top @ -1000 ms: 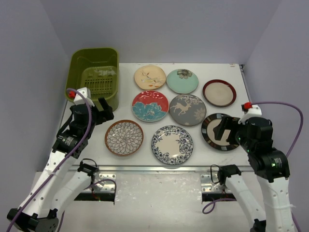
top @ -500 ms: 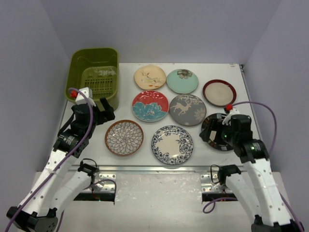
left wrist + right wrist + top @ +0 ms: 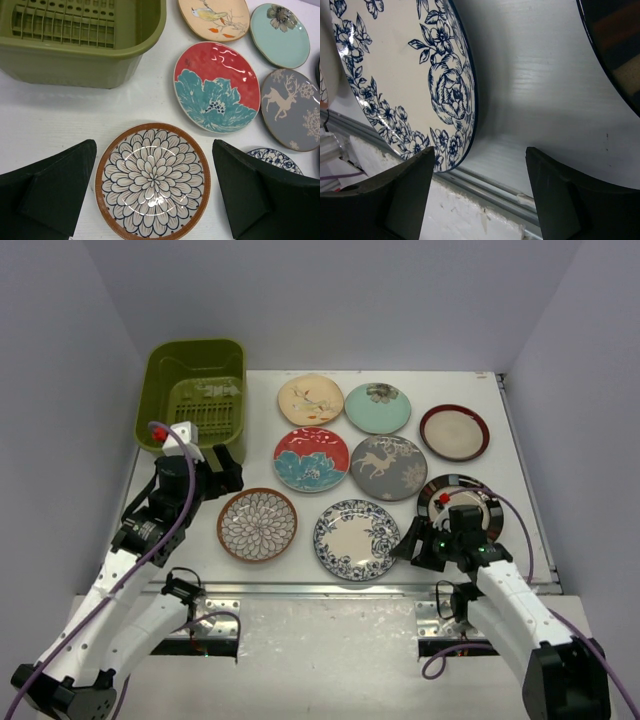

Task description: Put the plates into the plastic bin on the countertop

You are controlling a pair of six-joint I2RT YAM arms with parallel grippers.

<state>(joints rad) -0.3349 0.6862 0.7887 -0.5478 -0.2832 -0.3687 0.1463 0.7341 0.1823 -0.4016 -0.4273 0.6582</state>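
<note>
The countertop (image 3: 262,445) is bearing the olive plastic bin (image 3: 168,372) at its far-left corner, eight plates (image 3: 389,466) lying alongside. My left gripper (image 3: 154,150) is hanging wide open, empty, above the brown-rimmed flower plate (image 3: 258,524); my right gripper (image 3: 480,152) is gaping, empty, at the rim of the blue floral plate (image 3: 357,539).

Eight plates (image 3: 388,467) lie in rows on the white worktop (image 3: 505,435), to the right of the green bin (image 3: 160,390) at its far left corner. The left claw (image 3: 228,468) hangs between the bin and the brown-rimmed flower plate (image 3: 257,524). The right claw (image 3: 410,543) sits low near the front edge, between the blue floral plate (image 3: 356,539) and the striped plate (image 3: 487,512).
</note>
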